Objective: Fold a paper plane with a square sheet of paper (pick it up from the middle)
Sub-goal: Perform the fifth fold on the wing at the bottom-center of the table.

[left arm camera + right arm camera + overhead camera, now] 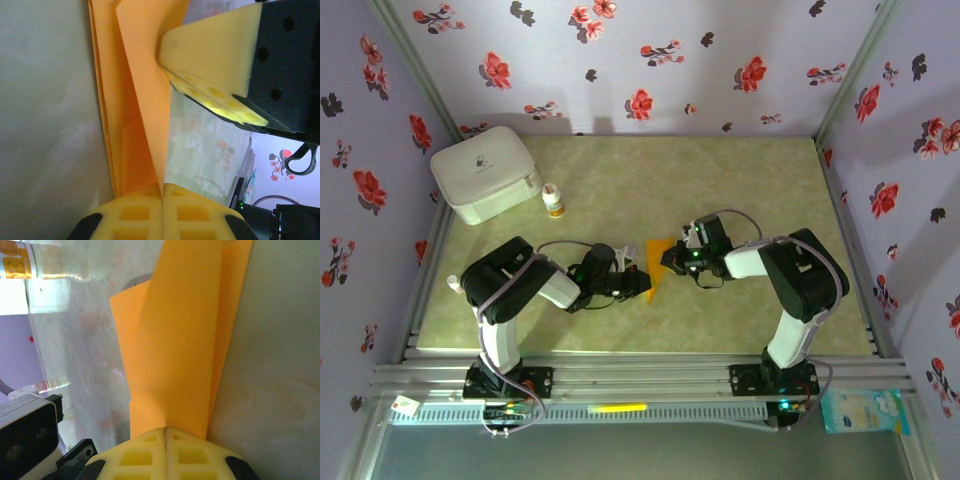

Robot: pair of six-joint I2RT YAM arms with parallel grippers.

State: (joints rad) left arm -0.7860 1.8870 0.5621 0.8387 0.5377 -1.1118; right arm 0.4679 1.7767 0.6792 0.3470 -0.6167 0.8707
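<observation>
At the far left of the surface (740, 180), a white box (485, 172) and a small white bottle (553, 201) are standing well apart from the work, so they are not getting in the way. Moving to the right, the left gripper (162, 192) is reaching toward the middle of the surface. Its yellow pads are pressed together on one edge of the square sheet of paper (135, 75). This sheet is already folded into several orange layers and is sitting between the two arms, near the middle of the surface. It is already looking like a narrow dart. Just to the right, the right gripper (165, 432) is pinching the opposite side of the same sheet, and its pads are also closed tight with the paper coming out from the seam. Probably both are holding at once so that the thin paper is not sliding or springing open while a crease is being made. The folding seems to be somewhere in the middle. The next move is asking for a gentle, even motion, because such thin paper can tear.
</observation>
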